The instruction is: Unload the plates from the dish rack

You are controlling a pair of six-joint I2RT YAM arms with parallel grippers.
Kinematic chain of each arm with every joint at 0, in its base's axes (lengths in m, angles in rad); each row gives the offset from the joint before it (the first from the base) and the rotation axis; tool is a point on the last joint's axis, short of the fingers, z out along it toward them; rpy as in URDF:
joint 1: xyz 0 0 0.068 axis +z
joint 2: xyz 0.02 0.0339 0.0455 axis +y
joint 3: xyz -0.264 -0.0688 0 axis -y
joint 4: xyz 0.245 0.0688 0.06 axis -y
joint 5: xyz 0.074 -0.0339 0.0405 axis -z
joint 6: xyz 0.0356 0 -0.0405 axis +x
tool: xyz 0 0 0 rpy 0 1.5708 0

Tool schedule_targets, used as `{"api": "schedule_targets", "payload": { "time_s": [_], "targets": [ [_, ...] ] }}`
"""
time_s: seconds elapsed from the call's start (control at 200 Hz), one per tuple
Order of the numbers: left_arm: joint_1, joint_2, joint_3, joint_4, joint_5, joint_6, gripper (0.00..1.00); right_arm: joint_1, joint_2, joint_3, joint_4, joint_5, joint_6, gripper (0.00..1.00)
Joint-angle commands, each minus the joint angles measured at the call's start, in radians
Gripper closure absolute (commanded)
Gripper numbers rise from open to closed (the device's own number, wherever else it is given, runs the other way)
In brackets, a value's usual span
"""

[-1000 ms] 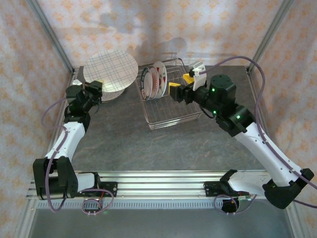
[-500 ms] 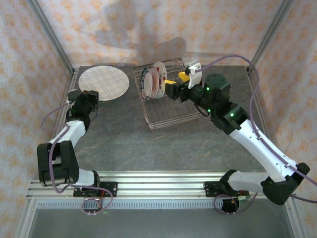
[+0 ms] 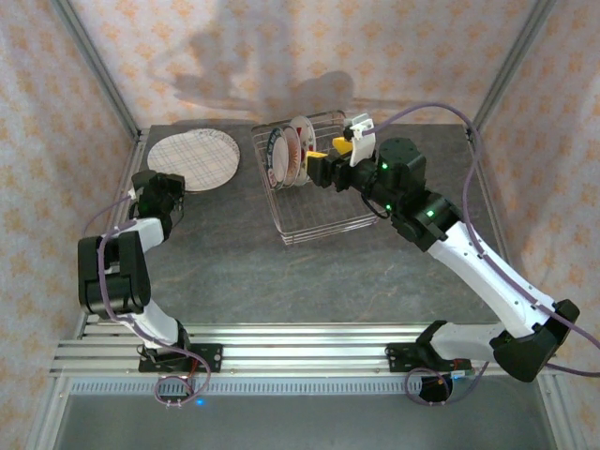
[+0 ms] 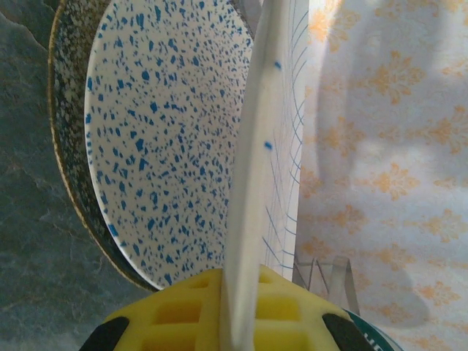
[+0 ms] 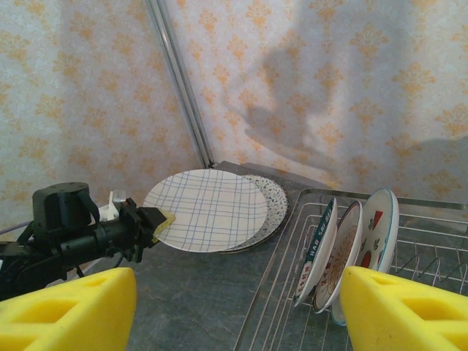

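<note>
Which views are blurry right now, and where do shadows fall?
Left wrist: the plaid plate edge is blurred close up, the blue-speckled plate behind sharper. Right wrist: yellow fingers soft, racked plates crisp. Top external: sharp, arm shadows on the back wall.

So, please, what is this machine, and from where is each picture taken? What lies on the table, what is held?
These are two robot arms bolted to a table, each ending in a two-finger gripper. The wide picture looks down from above and behind them; the other two come from cameras on the wrists. On the table stands a wire dish rack with three plates upright in it. The left gripper is shut on the rim of a plaid plate, over a blue-speckled plate and a brown-rimmed plate. The right gripper is open and empty, near the rack.
</note>
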Motion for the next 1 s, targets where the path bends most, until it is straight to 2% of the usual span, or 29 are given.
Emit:
{"api": "schedule_targets", "payload": {
  "time_s": [0.0, 0.35, 0.996],
  "targets": [
    [0.015, 0.029, 0.066, 0.127, 0.011, 0.025, 1.00, 0.007, 0.001, 0.013, 0.035, 0.021, 0.012, 0.27],
    [0.027, 0.138, 0.119, 0.167, 0.039, 0.022, 1.00, 0.007, 0.019, 0.035, 0.021, 0.022, 0.010, 0.27],
    [0.035, 0.248, 0.187, 0.182, 0.068, 0.010, 1.00, 0.007, 0.043, 0.055, 0.012, 0.015, 0.014, 0.27]
  ]
}}
